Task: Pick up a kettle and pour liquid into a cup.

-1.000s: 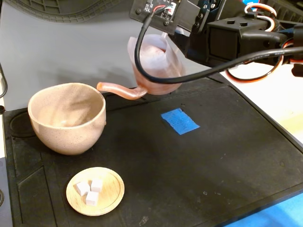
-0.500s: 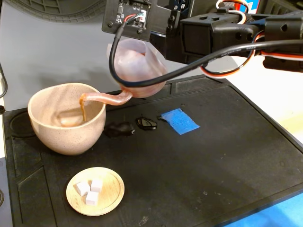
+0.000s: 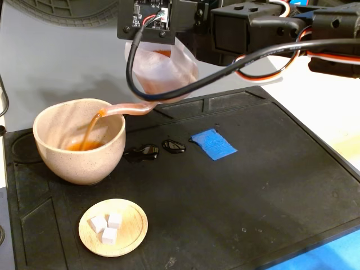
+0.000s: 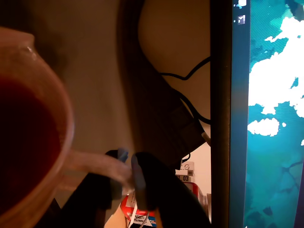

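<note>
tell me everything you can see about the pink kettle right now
The kettle is a small translucent pink plastic teapot with a long thin curved spout. It hangs tipped above the black mat, spout end over the rim of the speckled cup, amber liquid streaming in. The wrist view shows dark liquid inside and the claw pinching its loop handle.

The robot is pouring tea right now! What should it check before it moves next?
1. Gripper shut on the translucent pink plastic kettle by its loop handle: ok.
2. Spout tip above the beige speckled ceramic cup: ok.
3. Amber liquid landing inside the cup: ok.
4. Black mat dry: not ok, dark puddles beside the cup.
5. Kettle emptied: not ok, liquid remains inside.
6. Wooden dish of white cubes clear of the pour: ok.
</note>
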{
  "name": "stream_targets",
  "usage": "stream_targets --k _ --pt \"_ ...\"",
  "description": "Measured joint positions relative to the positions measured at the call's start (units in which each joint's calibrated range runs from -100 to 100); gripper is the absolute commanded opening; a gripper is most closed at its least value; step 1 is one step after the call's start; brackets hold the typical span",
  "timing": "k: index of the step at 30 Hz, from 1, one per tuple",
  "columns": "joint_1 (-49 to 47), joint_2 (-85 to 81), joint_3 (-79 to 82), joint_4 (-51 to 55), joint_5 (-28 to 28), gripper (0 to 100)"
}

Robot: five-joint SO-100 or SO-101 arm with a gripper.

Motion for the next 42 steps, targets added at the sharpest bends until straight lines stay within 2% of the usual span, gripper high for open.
stream_targets --k 17,23,27,31,35,42 --pt "0.0 0.0 0.0 0.0 -0.4 1" --pt "0.2 2.0 0.0 0.1 -12.3 1" --pt "1.4 2.0 0.0 0.2 -16.4 1" --pt "4.7 0.3 3.2 0.4 -17.8 1" --pt "9.3 -6.4 16.4 0.4 -17.8 1" --pt "9.5 -7.1 22.0 0.4 -17.8 1"
